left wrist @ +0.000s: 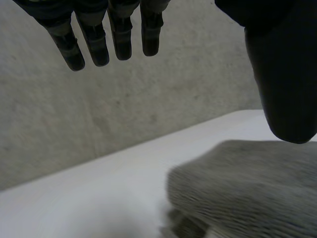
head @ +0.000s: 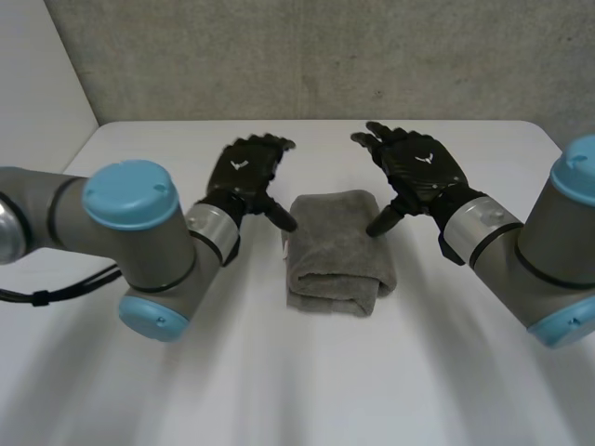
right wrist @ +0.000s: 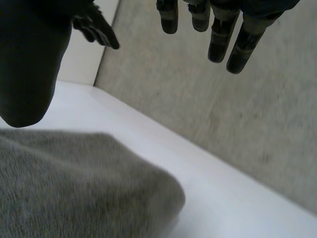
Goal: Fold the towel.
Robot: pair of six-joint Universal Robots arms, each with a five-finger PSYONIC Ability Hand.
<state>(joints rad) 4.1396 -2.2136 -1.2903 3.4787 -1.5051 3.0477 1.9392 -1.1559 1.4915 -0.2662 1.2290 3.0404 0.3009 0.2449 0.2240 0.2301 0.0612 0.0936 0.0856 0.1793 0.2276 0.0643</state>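
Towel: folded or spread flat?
Folded. The towel sits as a compact bundle, layers stacked at its near edge, between the open left hand and right hand.

You'll see the black left hand (left wrist: 121, 37) w/ fingers straight, thumb spread wide, over the folded grey terry towel (left wrist: 247, 188) lying on the white tabletop (left wrist: 89, 198).

towel (head: 337, 251): 1 counted | left hand (head: 246, 172), right hand (head: 418, 167): 2 counted | left arm (head: 130, 209), right arm (head: 558, 232): 2 counted | table (head: 307, 390): 1 counted | wall (head: 325, 56): 1 counted
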